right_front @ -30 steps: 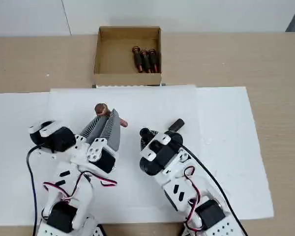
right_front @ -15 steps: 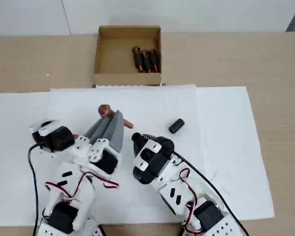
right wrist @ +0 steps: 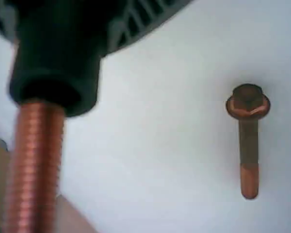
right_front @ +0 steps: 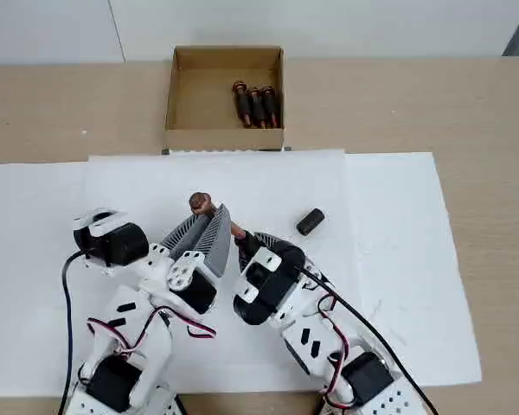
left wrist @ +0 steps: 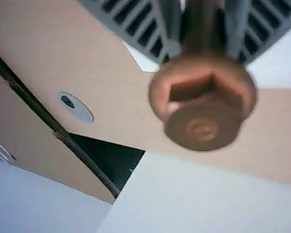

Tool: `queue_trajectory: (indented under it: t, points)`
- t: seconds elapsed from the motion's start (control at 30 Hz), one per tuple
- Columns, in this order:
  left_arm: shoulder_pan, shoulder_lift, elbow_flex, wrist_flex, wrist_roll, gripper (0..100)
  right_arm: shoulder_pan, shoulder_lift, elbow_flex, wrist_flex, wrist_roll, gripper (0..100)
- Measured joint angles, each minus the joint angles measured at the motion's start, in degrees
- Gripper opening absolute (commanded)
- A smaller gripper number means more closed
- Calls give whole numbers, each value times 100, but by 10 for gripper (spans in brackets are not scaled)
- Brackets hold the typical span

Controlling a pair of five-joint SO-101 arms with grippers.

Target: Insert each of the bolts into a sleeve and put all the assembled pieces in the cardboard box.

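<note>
My left gripper [right_front: 214, 214] is shut on a copper bolt [right_front: 202, 205], whose hexagonal head [left wrist: 202, 104] juts out past the grey fingers [left wrist: 136, 22]. My right gripper [right_front: 246, 245] is shut on a black sleeve [right wrist: 53, 63]. The bolt's threaded end [right wrist: 33, 165] sits at the sleeve's mouth, and the two grippers meet there. A second black sleeve [right_front: 310, 221] lies loose on the white paper to the right. Another copper bolt [right wrist: 247, 141] lies flat on the paper. The cardboard box [right_front: 180, 95] at the back holds three assembled pieces [right_front: 256, 105].
White paper sheets [right_front: 398, 259] cover the table's front half, with bare wooden tabletop [right_front: 415, 104] around the box. Both arm bases and their cables crowd the front edge. Open paper lies to the far left and right.
My left gripper has carried the bolt to the right and slightly nearer. My right gripper has drawn back to the left with its sleeve, away from the loose sleeve, to meet the bolt's thread.
</note>
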Motion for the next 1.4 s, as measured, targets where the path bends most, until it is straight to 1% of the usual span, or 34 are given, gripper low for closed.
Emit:
queue_trajectory:
  t: [0.13,0.37,0.57,0.77,1.0,1.07,1.23,1.4]
  points:
    - [53,0,0,0,0,5,0,0,0,0,0,4]
    - [369,-9,-26,563,-53,5,18,9,0,-220,18,4]
    - [422,-35,35,563,-62,5,18,9,0,-229,18,4]
    - [809,-62,527,519,-589,5,9,44,0,-220,26,4]
    - [914,-79,695,501,-677,6,18,62,0,-211,26,4]
    - [914,-79,703,501,-677,32,18,62,0,-211,26,4]
    - [932,-88,695,642,-721,237,26,62,9,-211,26,4]
    - [853,-88,686,791,-985,242,26,70,9,-202,26,4]
